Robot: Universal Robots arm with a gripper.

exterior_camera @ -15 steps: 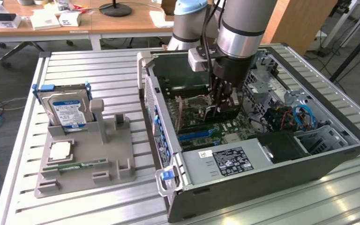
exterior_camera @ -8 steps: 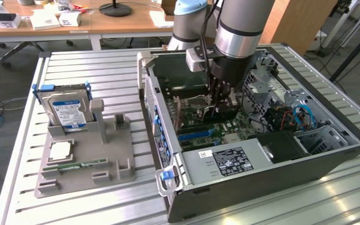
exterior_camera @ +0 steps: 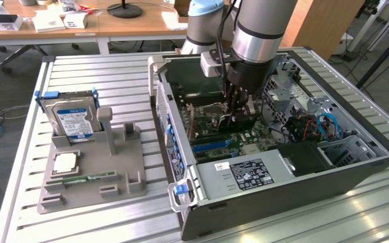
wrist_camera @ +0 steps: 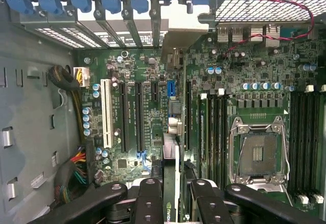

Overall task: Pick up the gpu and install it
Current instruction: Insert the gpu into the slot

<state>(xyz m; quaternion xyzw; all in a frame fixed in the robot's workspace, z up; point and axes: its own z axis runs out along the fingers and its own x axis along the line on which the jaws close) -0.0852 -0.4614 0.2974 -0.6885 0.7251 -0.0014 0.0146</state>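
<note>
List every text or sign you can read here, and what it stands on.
Only one text reads clearly.
Hard drive label: too blurred.
Power supply label: too small.
Motherboard print: too small.
gpu: a pale logo, reading NVIDIA.

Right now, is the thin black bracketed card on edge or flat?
On edge: the gpu shows edge-on inside the gripper, over the green motherboard.

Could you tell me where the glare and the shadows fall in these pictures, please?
Exterior view: glare streaks the metal table towards that view's right; the computer case is dim inside. Wrist view: a washed-out patch behind the slot brackets; the hand, closed on the gpu, is dark.
</note>
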